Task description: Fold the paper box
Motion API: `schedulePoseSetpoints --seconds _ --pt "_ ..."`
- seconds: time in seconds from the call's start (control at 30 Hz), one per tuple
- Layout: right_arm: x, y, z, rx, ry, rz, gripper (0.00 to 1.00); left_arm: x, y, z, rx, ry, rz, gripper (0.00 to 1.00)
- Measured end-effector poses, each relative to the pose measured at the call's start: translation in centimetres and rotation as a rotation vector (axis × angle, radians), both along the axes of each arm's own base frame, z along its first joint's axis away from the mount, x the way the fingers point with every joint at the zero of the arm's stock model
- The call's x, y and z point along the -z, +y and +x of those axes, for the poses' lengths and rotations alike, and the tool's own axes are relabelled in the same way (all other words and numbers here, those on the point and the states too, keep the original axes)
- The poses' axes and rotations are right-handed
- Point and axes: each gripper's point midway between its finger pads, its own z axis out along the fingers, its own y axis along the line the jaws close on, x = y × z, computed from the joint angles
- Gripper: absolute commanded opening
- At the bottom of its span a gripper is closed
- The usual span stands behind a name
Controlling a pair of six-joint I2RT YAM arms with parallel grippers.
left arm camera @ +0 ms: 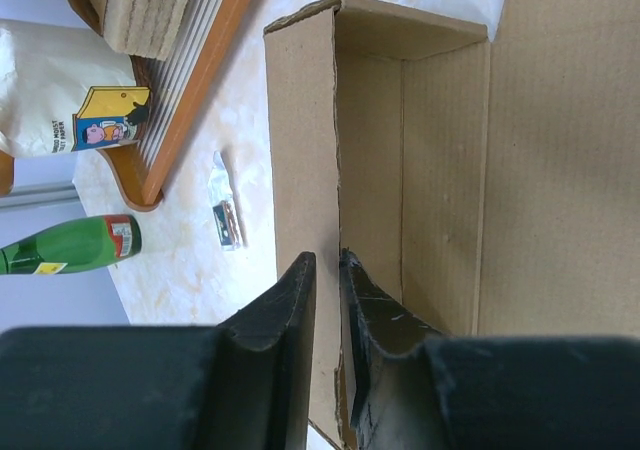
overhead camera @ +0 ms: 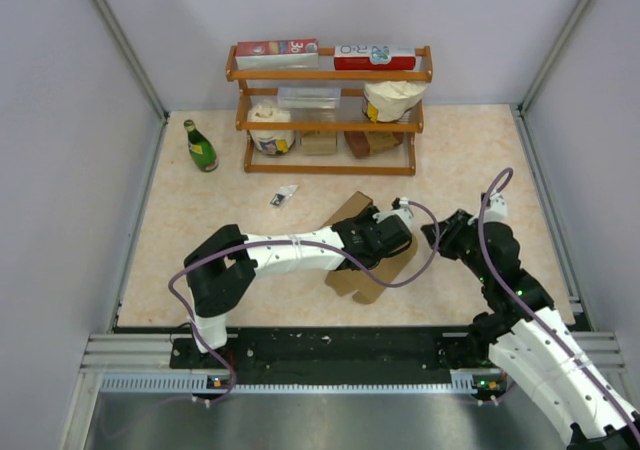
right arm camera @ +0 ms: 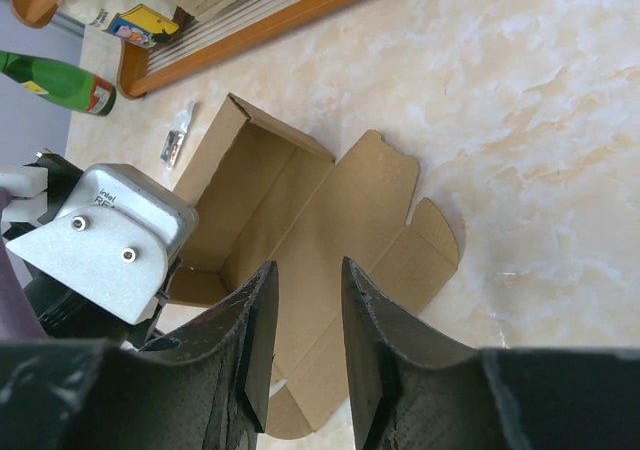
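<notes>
Beyond the left hand (overhead camera: 388, 233), a wooden rack (overhead camera: 330, 74) stands at the back of the worktop (overhead camera: 180, 210), red-and-white cartons (overhead camera: 277, 49) lying on top. A green bottle (overhead camera: 200, 146) stands upright, far off to the hand's left. A small packet (overhead camera: 283, 196) lies nearer.

Half-folded paper box (right arm camera: 330, 210) on the table (right arm camera: 540, 120), walls raised at left, flaps flat at right; right gripper (right arm camera: 308, 270) close by, fingers slightly parted, holding nothing.

Robot lab test cell, not a home. Plain white panels (overhead camera: 60, 170) in metal framing, left arm (overhead camera: 290, 250) and right arm (overhead camera: 545, 345) bolted to a slotted rail (overhead camera: 140, 348) at the bench (overhead camera: 470, 150) edge. Props are staged: a wooden rack (overhead camera: 330, 74) of food packs (overhead camera: 375, 57) and a green bottle (overhead camera: 200, 147).
</notes>
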Motion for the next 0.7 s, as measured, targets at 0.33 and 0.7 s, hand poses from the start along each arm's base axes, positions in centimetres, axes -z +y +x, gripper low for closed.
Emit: schedulePoseSetpoints --seconds 0.33,0.7 --pt "-0.8 -0.1 0.0 -0.002 -0.012 -0.014 0.31 -0.1 -0.1 0.3 0.007 -0.005 -0.001 0.09" --pt "-1.4 -0.1 0.1 -0.003 -0.021 -0.011 0.31 0.6 0.9 1.9 -0.006 0.054 -0.022 0.07"
